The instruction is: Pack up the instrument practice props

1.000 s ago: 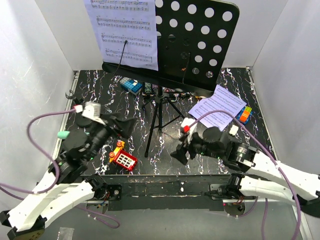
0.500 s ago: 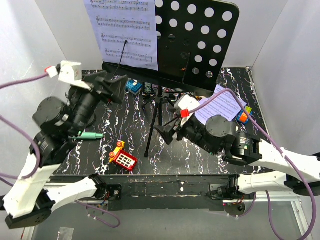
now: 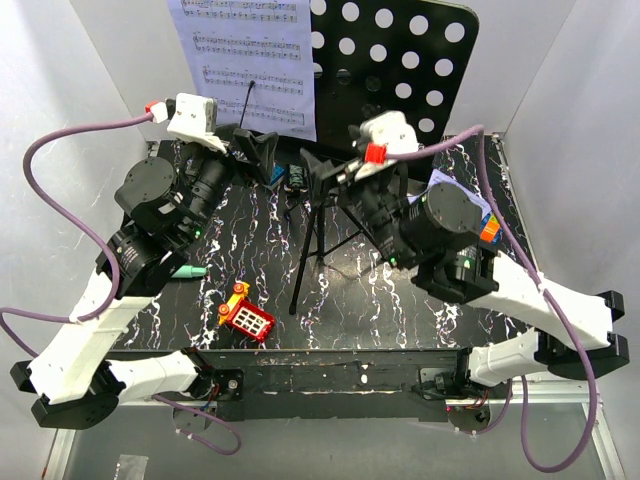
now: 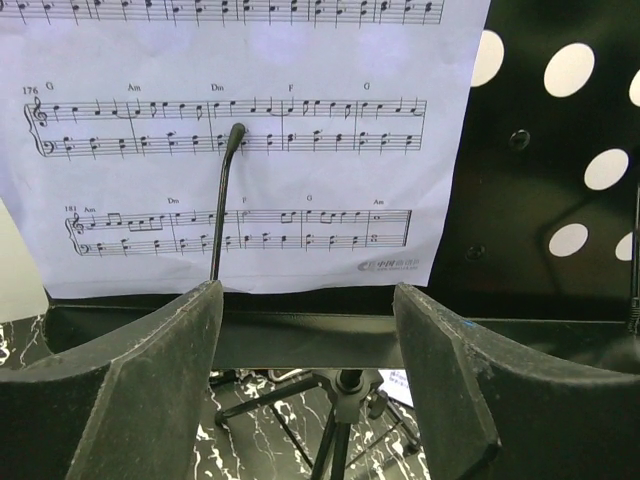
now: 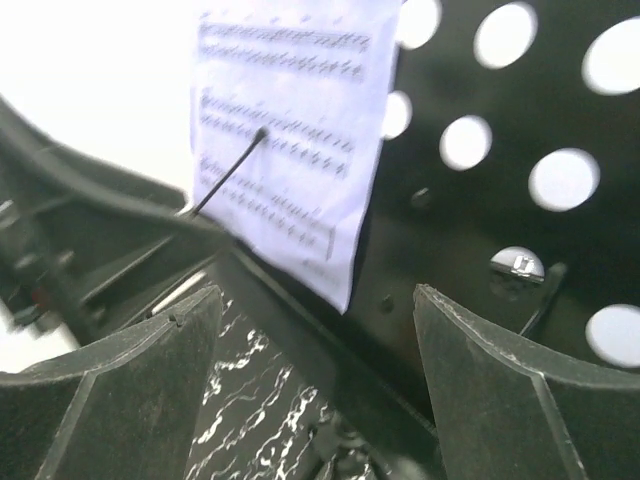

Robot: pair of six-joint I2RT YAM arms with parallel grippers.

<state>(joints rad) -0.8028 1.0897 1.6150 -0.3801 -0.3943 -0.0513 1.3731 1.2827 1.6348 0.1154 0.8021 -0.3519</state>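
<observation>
Sheet music [image 4: 300,170] on music stand [image 4: 505,215]; staves numbered 176, 181.

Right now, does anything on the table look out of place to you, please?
Yes: the mint-green microphone lies flat on the tabletop beside the left arm, partly hidden under it, rather than in a stand.

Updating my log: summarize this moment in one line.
left end effector: open, facing sheet music | right end effector: open, near music stand
</observation>
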